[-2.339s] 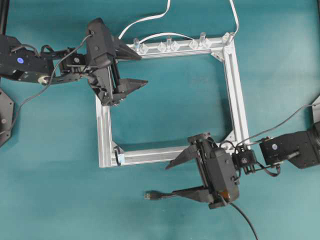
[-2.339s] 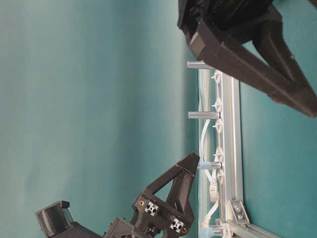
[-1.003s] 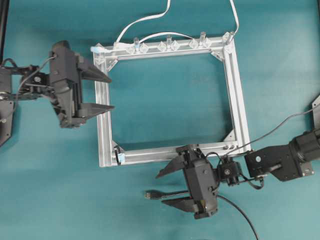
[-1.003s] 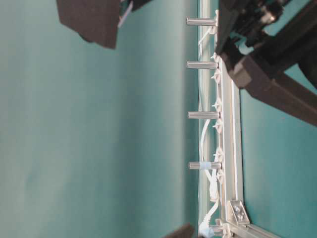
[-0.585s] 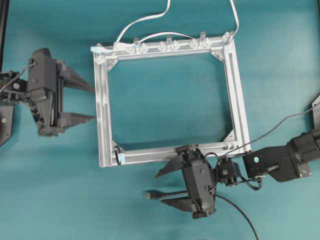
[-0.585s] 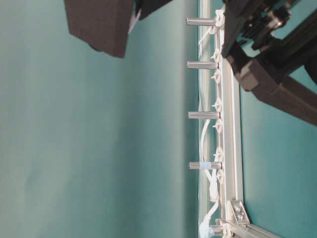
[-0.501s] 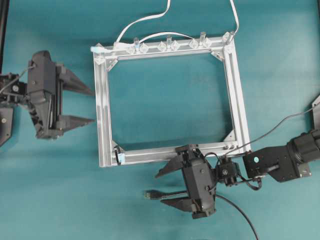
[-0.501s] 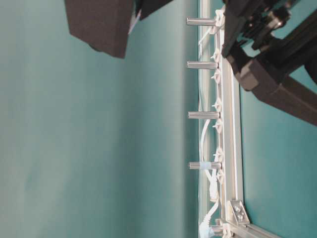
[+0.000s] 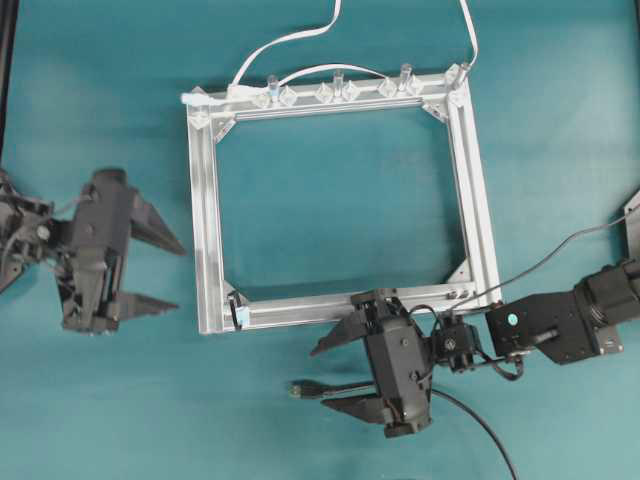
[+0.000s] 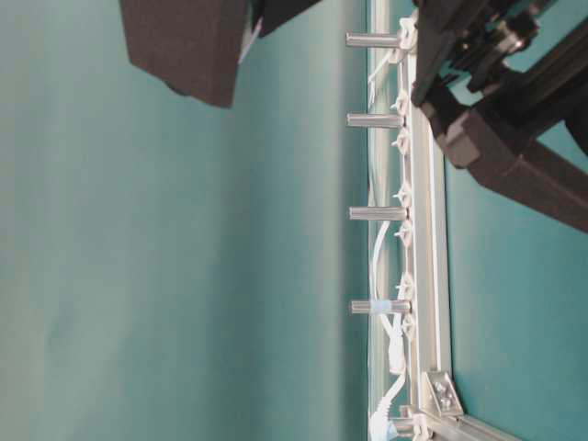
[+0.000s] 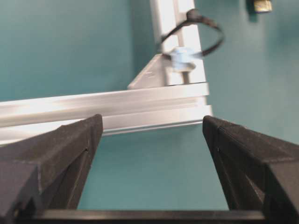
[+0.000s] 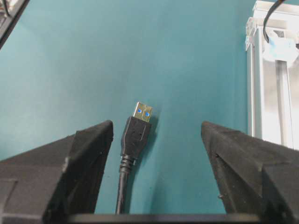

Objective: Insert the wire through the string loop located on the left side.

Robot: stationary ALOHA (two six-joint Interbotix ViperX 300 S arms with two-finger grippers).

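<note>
The wire [image 9: 335, 386] lies on the teal table below the aluminium frame [image 9: 205, 200], and its plug [image 9: 299, 390] points left. My right gripper [image 9: 320, 378] is open and straddles the wire. In the right wrist view the plug [image 12: 136, 133] lies flat nearer the left finger, touching neither, with my right gripper [image 12: 157, 127] wide around it. The string loop [image 9: 237, 309] sits at the frame's bottom-left corner. In the left wrist view it shows as a thin dark loop [image 11: 218, 35] with a pale blue bit [image 11: 180, 56]. My left gripper [image 9: 178, 275] hangs open and empty just left of the frame; its fingers [image 11: 70, 154] face the rail.
A white cable [image 9: 290, 38] runs along the top rail through clear clips [image 9: 335, 92] and small posts [image 10: 377, 213]. Dark arm parts [image 10: 505, 110] fill the top of the table-level view. The right arm [image 9: 560, 325] reaches in from the right edge.
My left gripper has moved down along the frame's left side toward the bottom-left corner, staying open. The right gripper and the wire have not moved.
</note>
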